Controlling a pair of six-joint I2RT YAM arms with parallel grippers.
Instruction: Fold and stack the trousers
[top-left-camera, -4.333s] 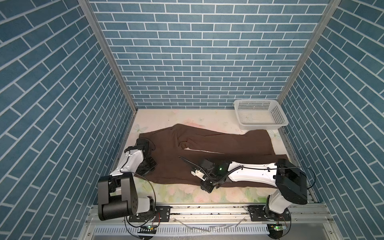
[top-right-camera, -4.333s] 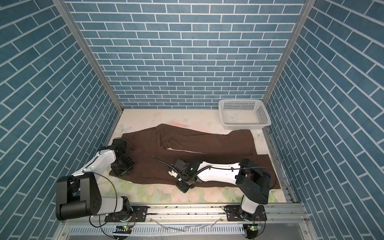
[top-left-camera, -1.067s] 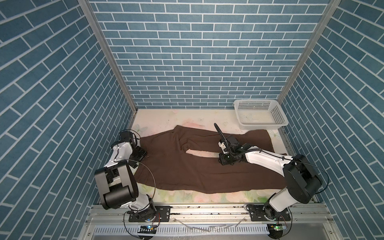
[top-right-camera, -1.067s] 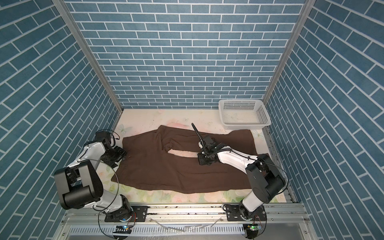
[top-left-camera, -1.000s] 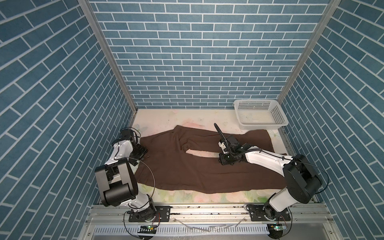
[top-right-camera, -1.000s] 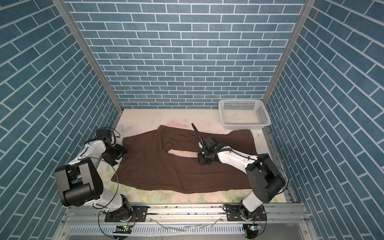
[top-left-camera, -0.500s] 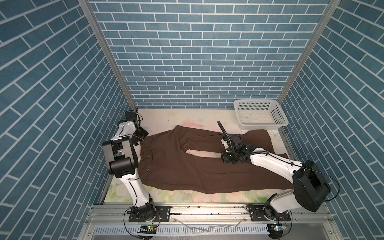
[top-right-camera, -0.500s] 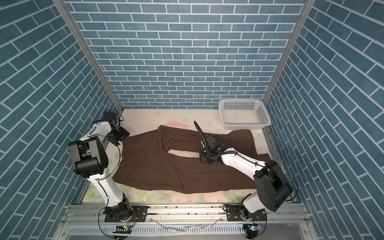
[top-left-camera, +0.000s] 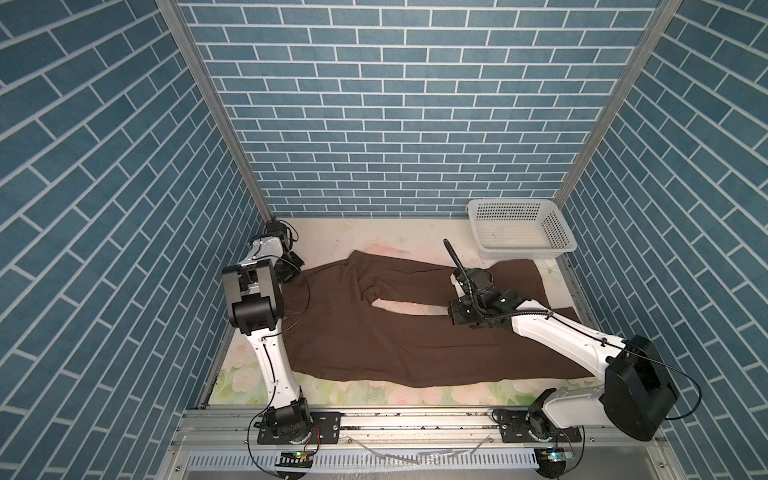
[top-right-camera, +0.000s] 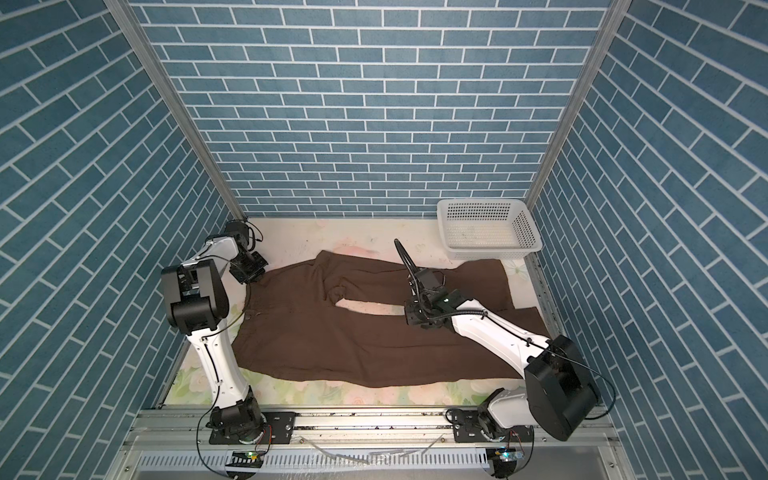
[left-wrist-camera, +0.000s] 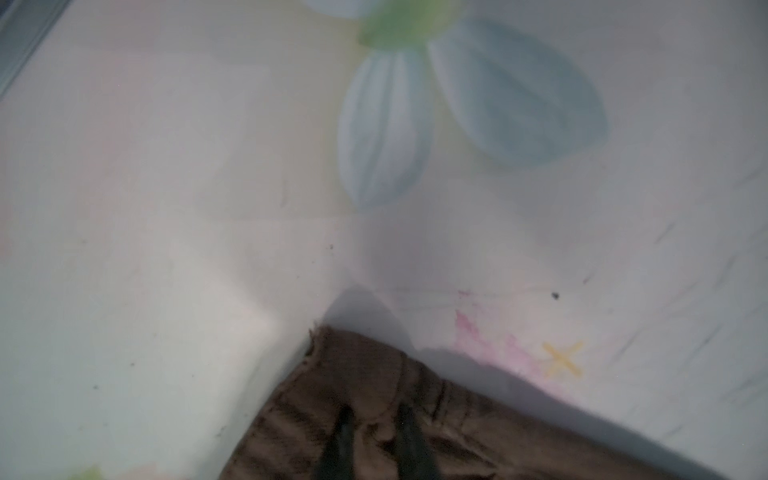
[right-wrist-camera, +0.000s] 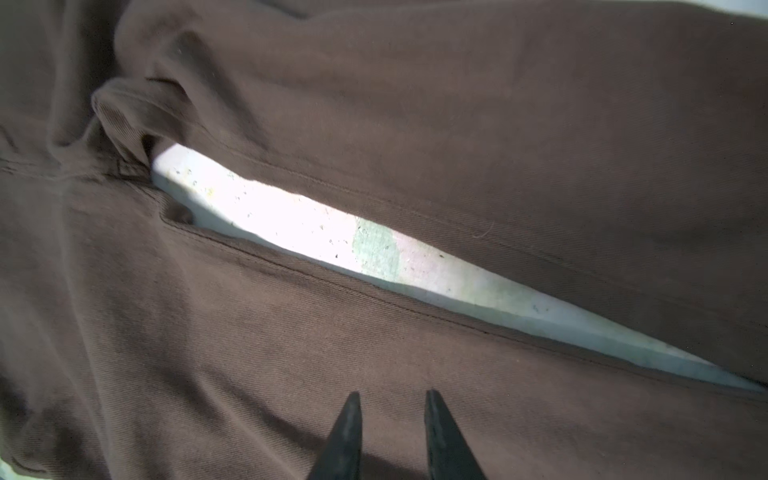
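One garment: dark chocolate-brown soft-fabric trousers (top-left-camera: 374, 332) (top-right-camera: 332, 332), plain and wide-legged, spread flat, with a few creases bunched at the crotch.
Place: on the pale flower-printed counter (top-left-camera: 332, 237) (top-right-camera: 291, 232), covering most of its width in both top views.
Long axis: left to right across the counter, with the waist at the left and the hems at the right.
Legs: parted in a narrow wedge where the counter shows through (right-wrist-camera: 291, 220). The far leg ends just beside the white perforated plastic basket (top-left-camera: 521, 249) (top-right-camera: 490, 245). The near leg runs under the right arm.
Left gripper (top-left-camera: 291, 270) (top-right-camera: 249, 272) (left-wrist-camera: 374, 415): at the far corner of the waistband, jaws a little open and closing on that corner of the cloth (left-wrist-camera: 374, 374).
Right gripper (top-left-camera: 454, 318) (top-right-camera: 409, 318) (right-wrist-camera: 390, 399): above the near leg, just beside the wedge. Jaws a little spread, flat cloth (right-wrist-camera: 498, 124) showing between them and nothing pinched.
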